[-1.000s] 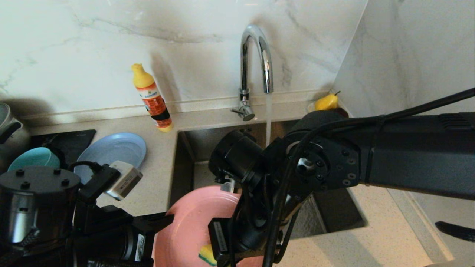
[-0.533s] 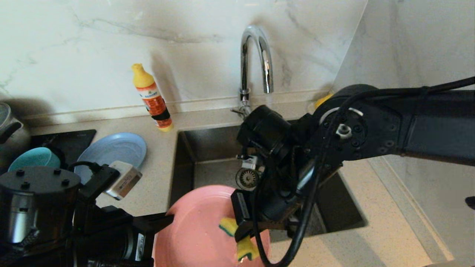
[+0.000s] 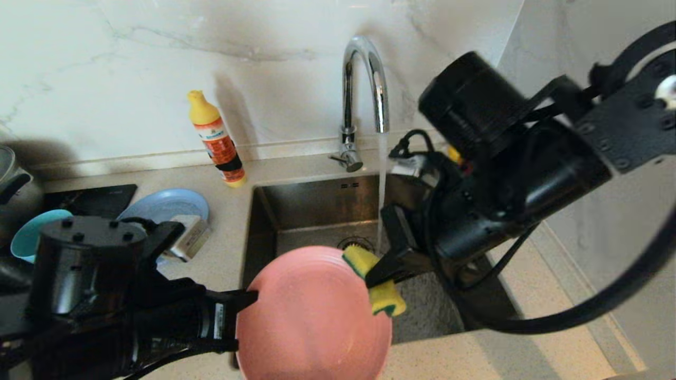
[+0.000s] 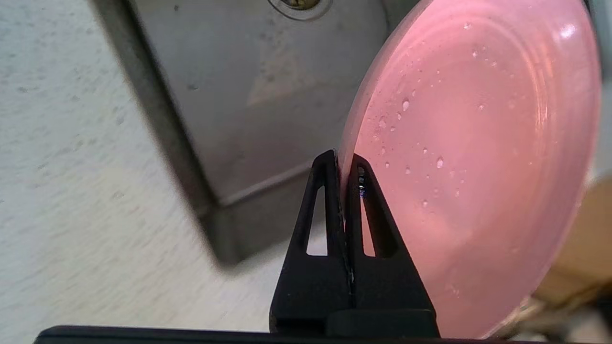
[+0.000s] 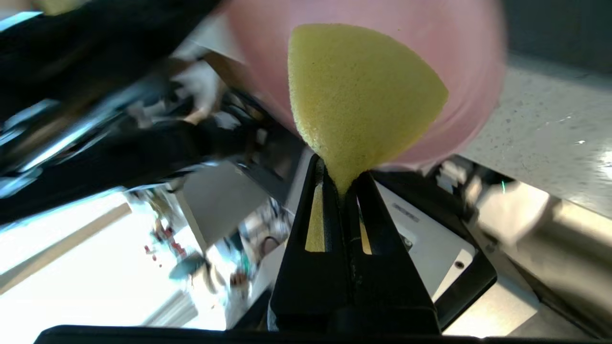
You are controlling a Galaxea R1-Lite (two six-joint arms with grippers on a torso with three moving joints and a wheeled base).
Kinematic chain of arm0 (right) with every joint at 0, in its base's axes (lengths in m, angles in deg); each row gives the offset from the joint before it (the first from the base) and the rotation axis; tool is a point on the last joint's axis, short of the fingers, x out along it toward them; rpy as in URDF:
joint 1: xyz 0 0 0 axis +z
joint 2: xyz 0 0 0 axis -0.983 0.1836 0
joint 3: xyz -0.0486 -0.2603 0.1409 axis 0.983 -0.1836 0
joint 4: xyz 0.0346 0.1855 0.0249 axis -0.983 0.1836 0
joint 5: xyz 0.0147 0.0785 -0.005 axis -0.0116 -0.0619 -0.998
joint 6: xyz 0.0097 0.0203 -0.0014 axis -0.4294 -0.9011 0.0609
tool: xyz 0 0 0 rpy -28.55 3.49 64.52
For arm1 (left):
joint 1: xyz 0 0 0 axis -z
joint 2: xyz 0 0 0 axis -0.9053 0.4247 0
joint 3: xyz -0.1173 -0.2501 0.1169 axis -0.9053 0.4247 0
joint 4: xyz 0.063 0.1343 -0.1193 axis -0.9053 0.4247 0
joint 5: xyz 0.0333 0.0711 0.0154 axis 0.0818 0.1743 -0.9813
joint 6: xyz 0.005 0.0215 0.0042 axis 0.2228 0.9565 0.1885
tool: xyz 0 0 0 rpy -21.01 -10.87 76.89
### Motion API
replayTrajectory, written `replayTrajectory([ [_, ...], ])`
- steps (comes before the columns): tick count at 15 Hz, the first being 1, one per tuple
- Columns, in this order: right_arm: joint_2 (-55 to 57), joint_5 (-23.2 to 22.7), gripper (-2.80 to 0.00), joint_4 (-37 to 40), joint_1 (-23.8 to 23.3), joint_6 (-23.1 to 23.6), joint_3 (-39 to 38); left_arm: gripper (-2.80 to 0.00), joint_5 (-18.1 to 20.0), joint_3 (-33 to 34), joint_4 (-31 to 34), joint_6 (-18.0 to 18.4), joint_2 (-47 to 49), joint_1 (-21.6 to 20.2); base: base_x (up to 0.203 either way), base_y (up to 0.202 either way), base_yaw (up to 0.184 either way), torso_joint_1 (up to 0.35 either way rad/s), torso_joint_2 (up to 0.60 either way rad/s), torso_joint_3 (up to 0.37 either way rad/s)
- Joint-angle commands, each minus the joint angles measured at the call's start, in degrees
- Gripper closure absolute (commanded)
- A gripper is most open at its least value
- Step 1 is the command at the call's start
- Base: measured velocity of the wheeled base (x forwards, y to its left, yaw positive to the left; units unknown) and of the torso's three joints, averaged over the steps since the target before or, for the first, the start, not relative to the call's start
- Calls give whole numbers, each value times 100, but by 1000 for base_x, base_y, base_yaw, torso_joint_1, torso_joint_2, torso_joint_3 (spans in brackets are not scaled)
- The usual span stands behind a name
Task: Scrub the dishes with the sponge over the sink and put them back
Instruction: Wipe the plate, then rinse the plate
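Observation:
My left gripper (image 3: 249, 302) is shut on the left rim of the salmon-pink plate (image 3: 314, 316), which it holds tilted over the front edge of the sink (image 3: 317, 208). Its fingers pinch the wet rim of the plate (image 4: 473, 157) at the left gripper (image 4: 343, 165). My right gripper (image 3: 372, 277) is shut on the middle of the yellow sponge (image 3: 376, 285), which is held above the plate's far right rim. From the right wrist, the sponge (image 5: 358, 100) fans out from the right gripper (image 5: 342, 184) in front of the pink plate (image 5: 471, 71). A grey-blue plate (image 3: 163, 203) and a teal bowl (image 3: 29, 237) rest on the counter at left.
Water runs from the chrome tap (image 3: 364, 84) into the sink near the drain. An orange dish-soap bottle (image 3: 217, 141) stands at the back of the counter, left of the basin. A steel pot (image 3: 10, 177) sits at the far left. The right arm's bulk hangs over the sink's right side.
The right arm rose and swung back to the right, lifting the sponge from the plate's near part to above its far right rim. The plate tipped slightly.

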Motion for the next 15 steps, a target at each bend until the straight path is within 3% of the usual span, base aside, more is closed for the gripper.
replayTrajectory([
  [1, -972, -32, 0, 27, -382, 108, -128, 0, -20, -565, 9, -316, 892, -67, 0, 0, 0, 0, 0, 0],
  [6, -2243, -348, 0, -3, -1577, 223, -754, 0, -195, -1789, 4, -585, 2304, -116, 0, 0, 0, 0, 0, 0],
  [9, -2569, -611, 0, -31, -2046, 502, -1193, 0, -263, -2412, -6, -814, 2908, -103, 0, 0, 0, 0, 0, 0],
  [15, -2980, -635, 0, -60, -2185, 627, -1791, 0, -258, -3368, -2, -850, 3724, -11, 0, 0, 0, 0, 0, 0],
])
